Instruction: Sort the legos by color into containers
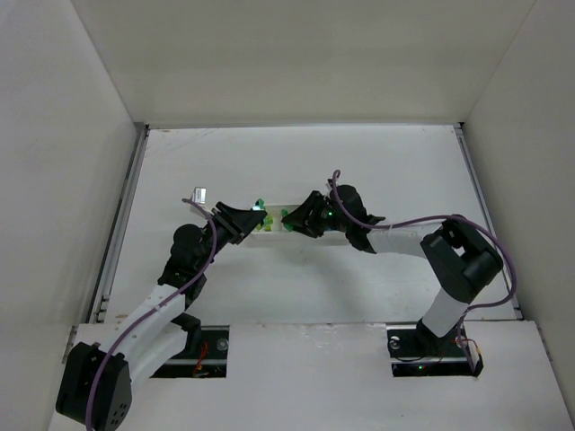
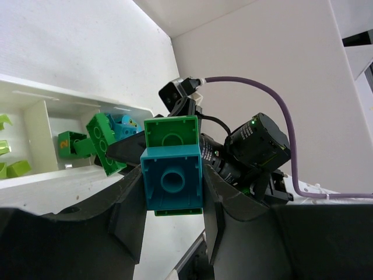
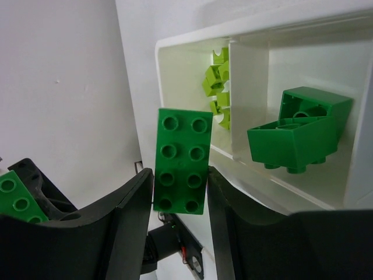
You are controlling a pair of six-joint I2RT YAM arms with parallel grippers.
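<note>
Sorting is judged partly done: yellow-green pieces (image 3: 214,79) lie in the left compartment of the white tray (image 3: 192,44), and two dark green bricks (image 3: 294,137) in the middle one. An eight-stud green brick (image 3: 182,157) is pinched by the right pincer (image 3: 180,192) close to the tray. A teal brick (image 2: 172,178) joined to a green brick (image 2: 172,133) is clamped in the left pincer (image 2: 172,195), not yet separated.

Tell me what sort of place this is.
Probably a robotics lab test cell: white walls box in a white table, two robot arms are bolted at its near edge, and a divided tray holds Lego bricks.
</note>
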